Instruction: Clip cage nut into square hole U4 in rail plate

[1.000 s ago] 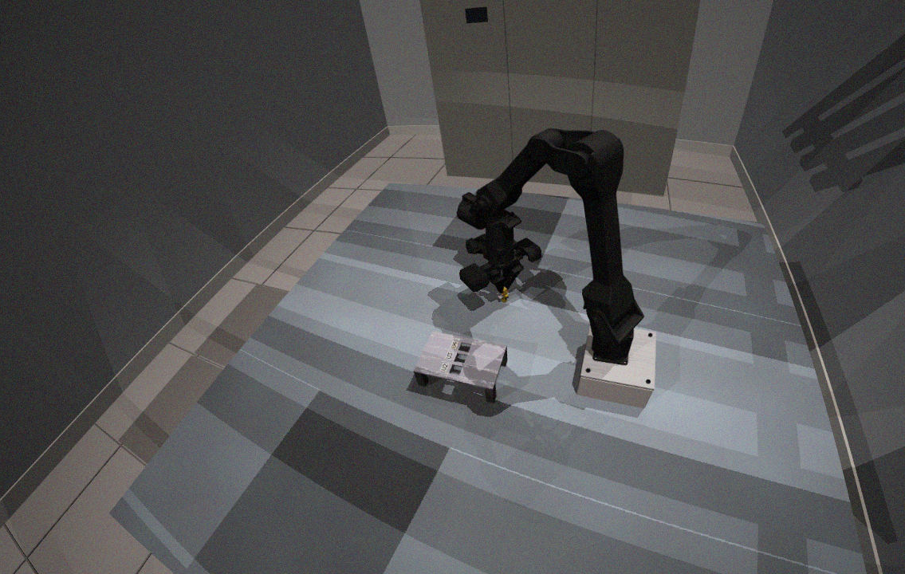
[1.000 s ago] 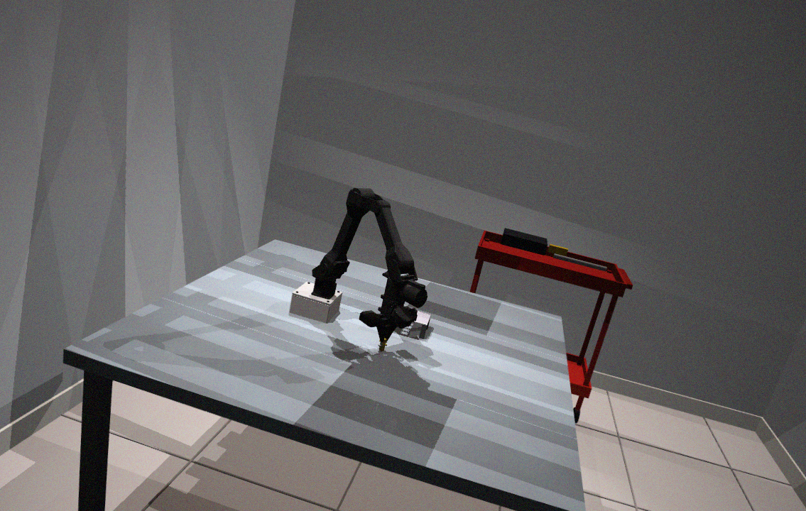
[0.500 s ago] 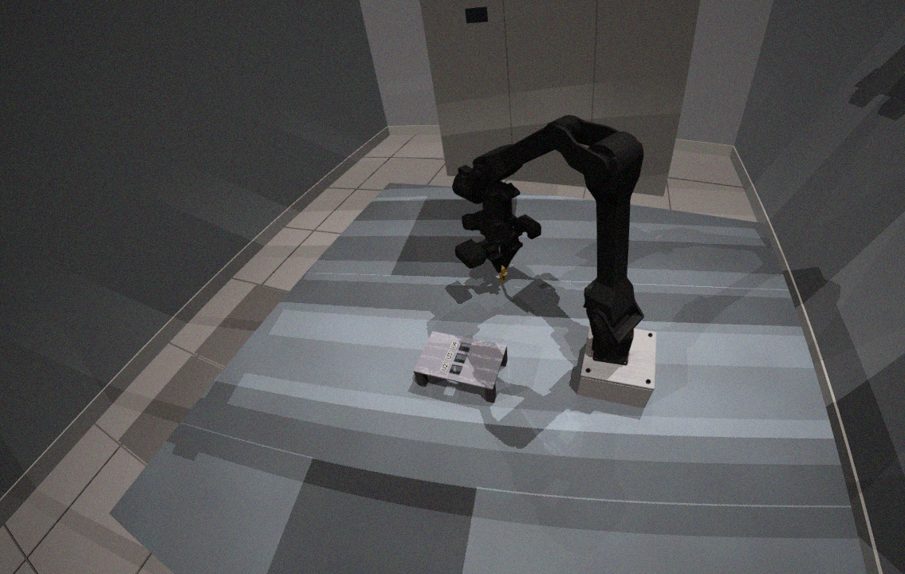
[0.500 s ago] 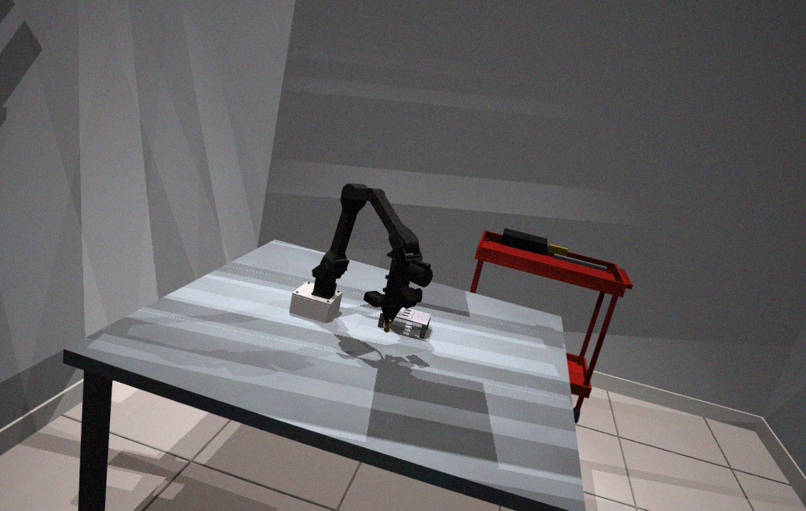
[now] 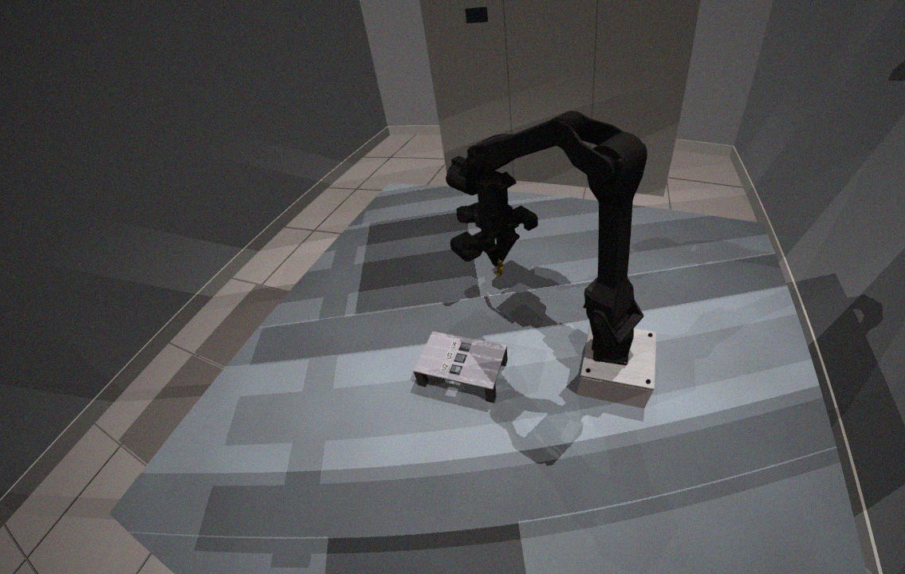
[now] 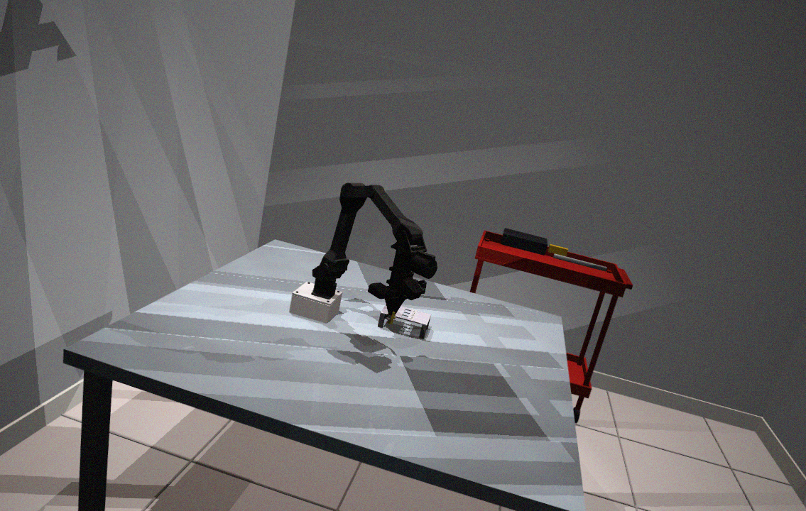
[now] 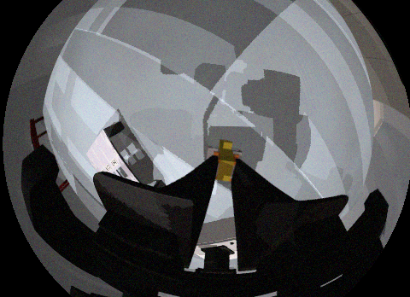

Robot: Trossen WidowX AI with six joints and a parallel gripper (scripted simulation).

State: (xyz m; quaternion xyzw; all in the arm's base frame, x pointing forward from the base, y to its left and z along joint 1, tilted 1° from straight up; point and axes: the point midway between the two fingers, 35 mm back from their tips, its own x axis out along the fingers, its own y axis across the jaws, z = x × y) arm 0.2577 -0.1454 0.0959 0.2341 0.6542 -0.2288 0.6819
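With the nut (image 5: 499,268) (image 6: 393,316) (image 7: 225,160) pinched in the gripper (image 5: 498,262) (image 6: 393,312) (image 7: 225,163) at top centre, above and behind the plate (image 5: 480,362) (image 6: 420,314) (image 7: 104,154) at lower centre, the squeeze should be kept steady until U4 is reached.
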